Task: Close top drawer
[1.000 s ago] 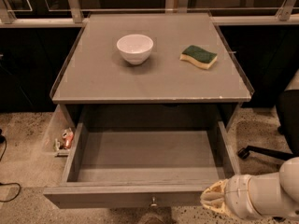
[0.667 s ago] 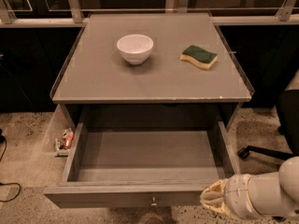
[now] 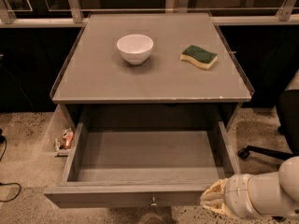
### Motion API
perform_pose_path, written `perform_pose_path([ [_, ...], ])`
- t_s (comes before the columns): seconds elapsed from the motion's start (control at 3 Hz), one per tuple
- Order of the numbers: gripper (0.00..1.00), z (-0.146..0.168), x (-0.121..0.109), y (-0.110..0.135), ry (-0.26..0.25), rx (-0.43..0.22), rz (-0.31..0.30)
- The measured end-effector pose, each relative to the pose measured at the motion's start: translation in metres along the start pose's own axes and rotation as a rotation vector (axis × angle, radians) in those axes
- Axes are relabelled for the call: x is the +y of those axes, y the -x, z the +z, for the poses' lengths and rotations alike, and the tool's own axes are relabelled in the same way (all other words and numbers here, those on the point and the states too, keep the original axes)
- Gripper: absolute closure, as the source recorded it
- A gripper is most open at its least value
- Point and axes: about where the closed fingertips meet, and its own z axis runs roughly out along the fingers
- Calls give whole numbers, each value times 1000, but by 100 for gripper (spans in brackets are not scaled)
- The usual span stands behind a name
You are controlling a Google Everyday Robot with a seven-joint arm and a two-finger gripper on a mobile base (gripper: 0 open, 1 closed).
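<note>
The top drawer (image 3: 147, 153) of the grey cabinet is pulled fully out toward me; its grey box is empty inside. Its flat front panel (image 3: 126, 197) runs along the bottom of the view, with a small round metal knob (image 3: 153, 201) at centre. My gripper (image 3: 214, 200) comes in from the lower right on a white arm and sits at the right end of the front panel, against its outer face.
On the cabinet top (image 3: 103, 78) stand a white bowl (image 3: 134, 48) and a green-and-yellow sponge (image 3: 199, 56). A small cluttered object (image 3: 64, 140) lies on the floor left of the drawer. A chair base (image 3: 261, 152) is on the right. A cable (image 3: 9, 188) lies at far left.
</note>
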Motion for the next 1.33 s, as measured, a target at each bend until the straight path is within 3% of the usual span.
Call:
perform_pose_path([
  [0.33,11,3,-6,0,-5,4,-25],
  [0.67,15,7,-11,1,-12,10,-34],
  [1.33,61,28,-79,-3,-78,51,-93],
])
